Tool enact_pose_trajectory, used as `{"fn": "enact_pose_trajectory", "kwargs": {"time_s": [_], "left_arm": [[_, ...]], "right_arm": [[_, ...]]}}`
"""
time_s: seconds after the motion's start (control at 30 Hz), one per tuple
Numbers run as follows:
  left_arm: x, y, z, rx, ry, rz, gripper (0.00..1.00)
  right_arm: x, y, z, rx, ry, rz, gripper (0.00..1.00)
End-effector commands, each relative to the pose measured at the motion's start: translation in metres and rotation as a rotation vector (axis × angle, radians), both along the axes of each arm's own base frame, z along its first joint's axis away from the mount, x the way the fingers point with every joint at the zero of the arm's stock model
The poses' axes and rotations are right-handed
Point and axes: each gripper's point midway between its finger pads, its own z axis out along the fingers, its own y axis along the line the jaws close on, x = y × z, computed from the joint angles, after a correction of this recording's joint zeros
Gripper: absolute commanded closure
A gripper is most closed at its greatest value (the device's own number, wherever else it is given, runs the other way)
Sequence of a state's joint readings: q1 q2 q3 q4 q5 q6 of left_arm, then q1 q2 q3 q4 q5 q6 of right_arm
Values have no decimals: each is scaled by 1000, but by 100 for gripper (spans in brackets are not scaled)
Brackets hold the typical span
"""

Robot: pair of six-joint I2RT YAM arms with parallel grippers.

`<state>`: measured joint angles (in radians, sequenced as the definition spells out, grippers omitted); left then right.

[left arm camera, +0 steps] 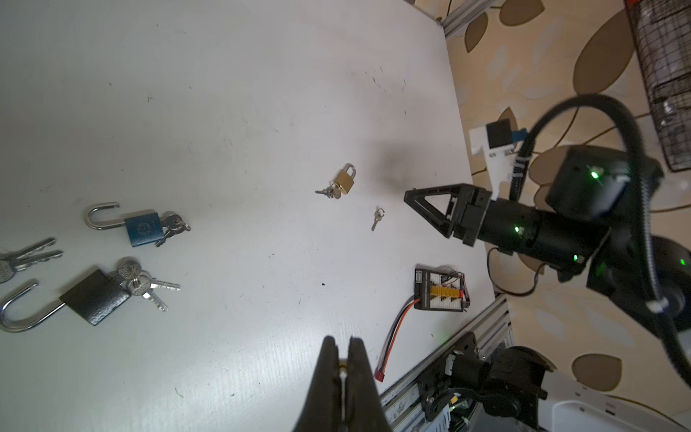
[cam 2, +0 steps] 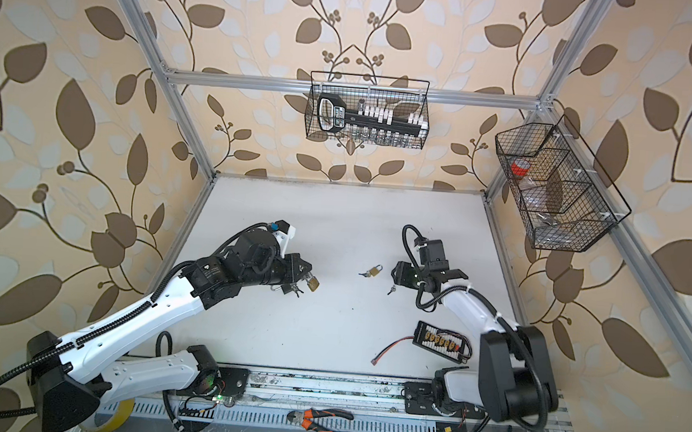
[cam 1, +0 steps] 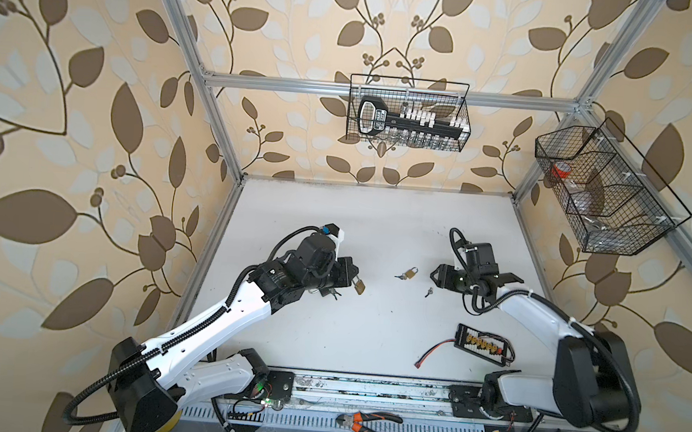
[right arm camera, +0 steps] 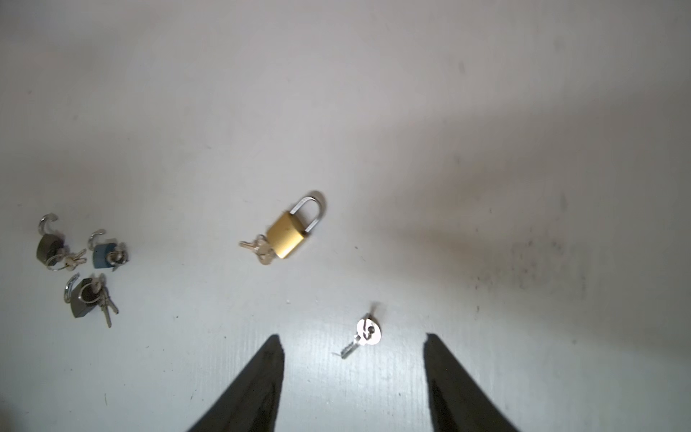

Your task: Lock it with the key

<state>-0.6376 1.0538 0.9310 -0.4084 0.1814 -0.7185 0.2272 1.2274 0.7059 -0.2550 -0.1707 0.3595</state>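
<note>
In both top views, the left claw (cam 1: 355,281) pinches a brass padlock (cam 1: 359,287) well above the surface (cam 1: 377,227); a second padlock (cam 1: 410,273) lies mid-surface (its own keys attached). In the left wrist view, that claw is pressed together on brass, with bare surface ahead and the connector board (left arm camera: 441,290) well apart. In the right wrist view, the right claw (right arm camera: 353,338) stands spread around the loose key (right arm camera: 367,332); we judge insertion and turning outstanding.
</note>
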Motion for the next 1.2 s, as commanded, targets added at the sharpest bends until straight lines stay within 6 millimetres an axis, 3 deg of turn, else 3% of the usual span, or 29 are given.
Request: {"fn": "enact_pose_trajectory", "kwargs": {"time_s": [0.0, 0.17, 0.27, 0.37, 0.5, 0.63, 0.97, 1.17], "left_arm": [[3, -3, 35, -155, -69, -27, 100], [-3, -13, 47, -210, -113, -107, 100], [-5, -22, 50, -228, -115, -150, 100], [-9, -32, 52, -226, -124, -161, 100], [-16, -54, 53, -247, -115, -202, 100], [-19, -66, 56, -247, -126, -226, 100], [-23, -70, 63, -260, -133, -250, 100], [-25, -70, 66, -267, -136, -253, 100]], "right_arm": [[-8, 21, 53, -8, -238, 96, 28], [-46, 70, 129, 40, -518, 314, 12], [-67, 99, 156, 40, -600, 439, 9], [-82, 125, 171, 29, -635, 516, 9], [-97, 151, 167, -18, -614, 601, 10], [-101, 163, 160, -40, -599, 649, 11], [-103, 177, 139, -47, -530, 722, 18], [-102, 183, 138, -35, -520, 737, 30]]}}
